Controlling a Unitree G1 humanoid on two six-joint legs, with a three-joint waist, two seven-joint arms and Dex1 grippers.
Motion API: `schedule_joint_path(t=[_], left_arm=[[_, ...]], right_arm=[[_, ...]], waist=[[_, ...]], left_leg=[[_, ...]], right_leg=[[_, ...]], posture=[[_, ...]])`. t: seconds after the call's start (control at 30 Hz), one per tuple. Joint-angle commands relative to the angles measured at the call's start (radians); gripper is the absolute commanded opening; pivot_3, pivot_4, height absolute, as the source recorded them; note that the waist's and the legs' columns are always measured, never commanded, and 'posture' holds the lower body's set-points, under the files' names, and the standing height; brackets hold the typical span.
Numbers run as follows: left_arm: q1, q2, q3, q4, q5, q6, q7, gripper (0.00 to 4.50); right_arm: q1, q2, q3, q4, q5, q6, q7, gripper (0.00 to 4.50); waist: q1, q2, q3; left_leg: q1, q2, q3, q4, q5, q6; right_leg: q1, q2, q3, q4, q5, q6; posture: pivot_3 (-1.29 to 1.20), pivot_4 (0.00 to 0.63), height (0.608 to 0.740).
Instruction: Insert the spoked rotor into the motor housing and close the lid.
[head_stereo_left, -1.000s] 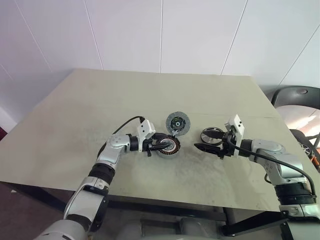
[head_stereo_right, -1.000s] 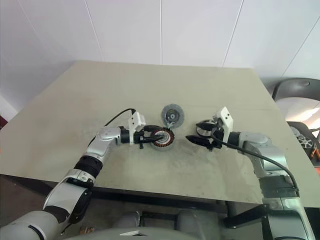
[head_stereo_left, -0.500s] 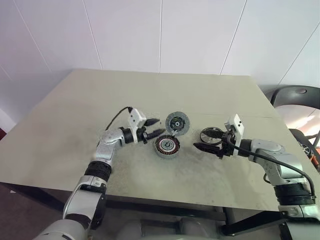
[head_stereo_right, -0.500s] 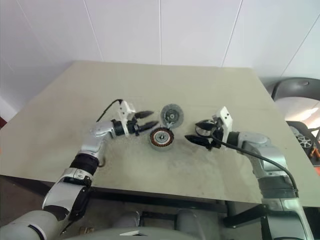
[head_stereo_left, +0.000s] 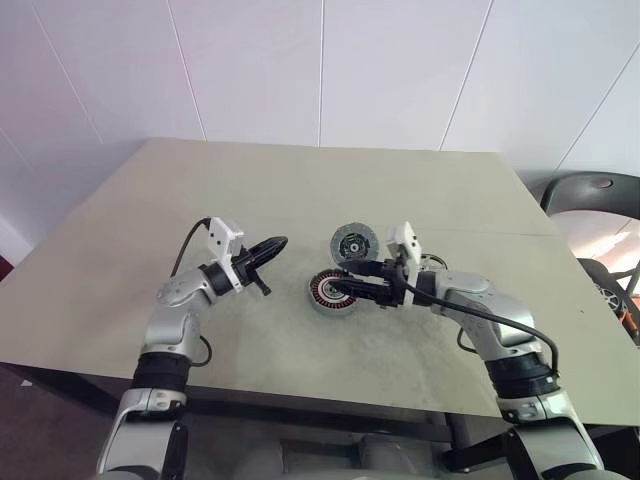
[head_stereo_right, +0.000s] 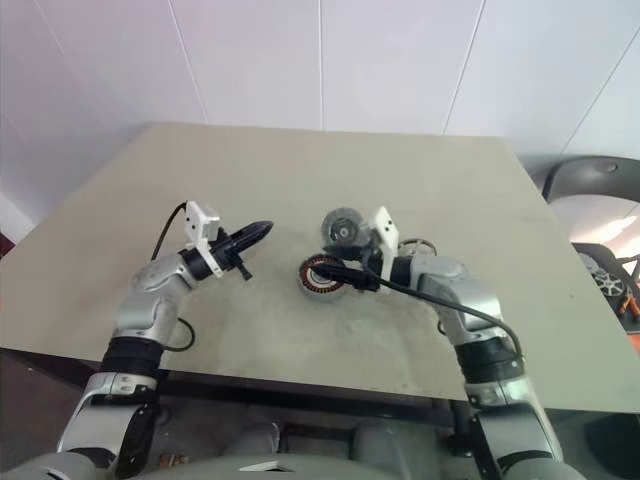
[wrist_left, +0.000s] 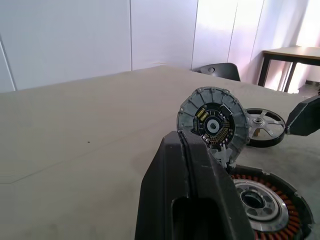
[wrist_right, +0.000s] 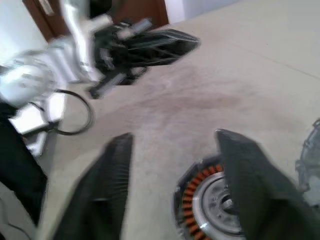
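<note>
Right of centre, the spoked rotor lies flat on the worktop to the right of the motor housing; rigid, probably light, best gripped by its rim. Right pincer spreads over the housing; left pincer clenched empty.

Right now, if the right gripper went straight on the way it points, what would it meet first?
Probably the motor housing: the right gripper, jaws apart, is at its rim and points across it toward the left gripper. Depth is unclear, so it might pass just above.
</note>
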Motion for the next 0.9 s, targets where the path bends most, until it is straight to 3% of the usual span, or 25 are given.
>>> schedule_joint_path(t=[0.03, 0.3, 0.7, 0.9], left_arm=[[0.002, 0.02, 0.026, -0.07, -0.02, 0.015, 0.027, 0.0], [0.023, 0.021, 0.018, -0.113, -0.02, 0.039, 0.058, 0.0], [0.033, 0.036, 0.009, -0.214, -0.038, 0.119, 0.091, 0.0], [0.031, 0.029, -0.009, -0.253, -0.036, 0.149, 0.115, 0.0]], right_arm=[[-0.051, 0.015, 0.049, 0.078, -0.105, -0.085, -0.04, 1.46], [-0.08, 0.052, 0.147, 0.171, -0.241, -0.193, -0.045, 1.46], [-0.119, 0.074, 0.155, 0.288, -0.378, -0.315, -0.111, 1.46], [-0.114, 0.035, 0.143, 0.262, -0.369, -0.278, -0.065, 0.03]], waist=[[-0.001, 0.0, 0.0], [-0.004, 0.0, 0.0], [-0.006, 0.001, 0.0], [-0.006, 0.001, 0.0]], left_leg=[[0.0, 0.0, 0.0, 0.0, 0.0, 0.0], [0.0, 0.0, 0.0, -0.001, 0.0, 0.0], [0.0, 0.0, 0.0, 0.0, 0.0, 0.0], [0.0, 0.0, 0.0, -0.001, 0.0, 0.0]], right_leg=[[0.0, 0.0, 0.0, 0.0, 0.0, 0.0], [-0.001, 0.0, 0.0, 0.001, 0.0, 0.0], [-0.002, 0.0, 0.0, 0.002, 0.0, 0.0], [-0.002, 0.0, 0.0, 0.002, 0.0, 0.0]], posture=[[0.0, 0.0, 0.74], [0.0, 0.0, 0.74], [0.0, 0.0, 0.74], [0.0, 0.0, 0.74]])
